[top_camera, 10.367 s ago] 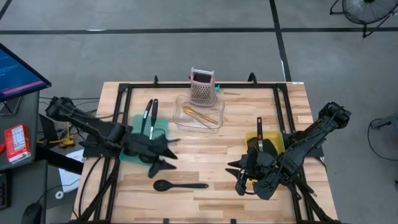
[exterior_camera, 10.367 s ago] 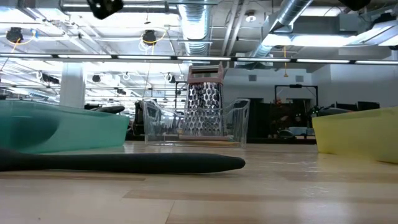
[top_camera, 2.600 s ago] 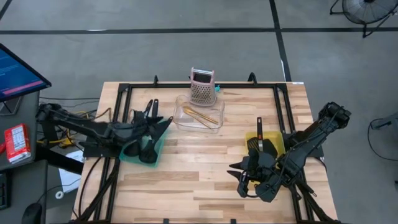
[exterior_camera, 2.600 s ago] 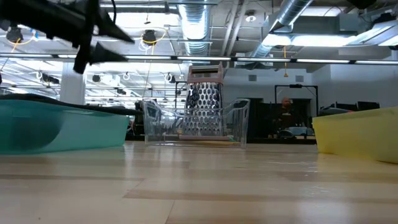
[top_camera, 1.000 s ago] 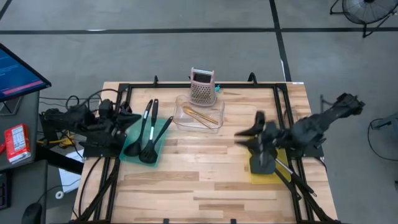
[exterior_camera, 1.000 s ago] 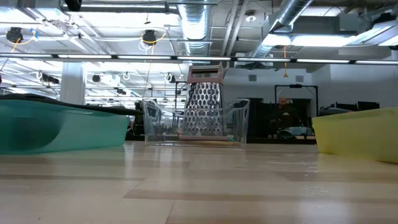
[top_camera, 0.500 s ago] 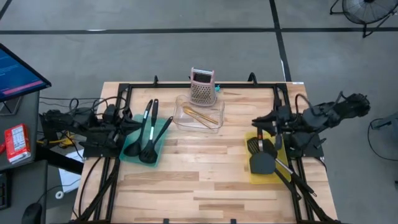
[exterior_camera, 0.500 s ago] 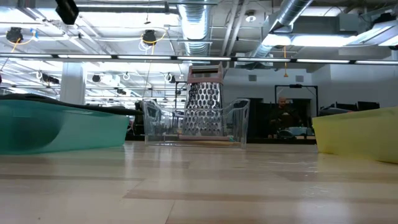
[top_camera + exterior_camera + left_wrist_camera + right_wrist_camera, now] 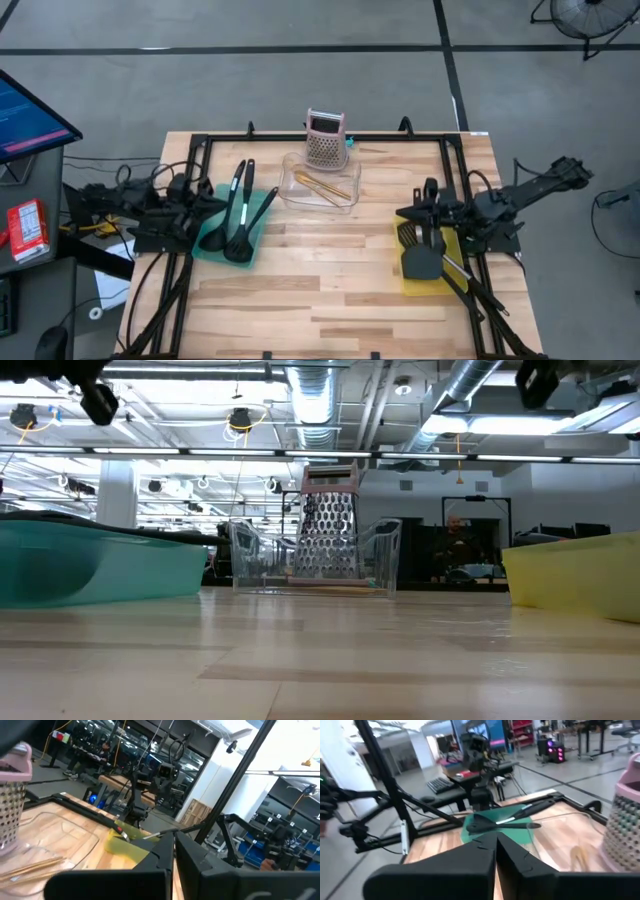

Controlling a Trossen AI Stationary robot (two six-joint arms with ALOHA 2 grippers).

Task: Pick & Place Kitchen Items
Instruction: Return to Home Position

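Note:
Three black utensils (image 9: 236, 215) lie in the teal tray (image 9: 262, 203) at the table's left, their handles sticking out over its far rim. Black turners (image 9: 420, 258) lie in the yellow tray (image 9: 404, 283) at the right. Golden sticks (image 9: 320, 185) lie in the clear tray (image 9: 342, 190) at the far middle. My left gripper (image 9: 210, 201) hovers shut beside the teal tray's left edge. My right gripper (image 9: 403, 213) hovers shut above the yellow tray's far end. Neither holds anything; both wrist views show the fingers (image 9: 173, 851) (image 9: 496, 849) closed together.
A pink box grater (image 9: 326, 138) stands upright in the far end of the clear tray. A black frame (image 9: 300, 140) runs round the tabletop. Bare wood (image 9: 320, 290) stretches across the middle and near part of the table between the two coloured trays.
My right gripper has shut. It swung over the yellow tray's far end, first toward the far edge, then back, and now hangs higher. My left gripper has shifted slightly toward the teal tray and higher. A black spoon has moved from the bare table into the teal tray.

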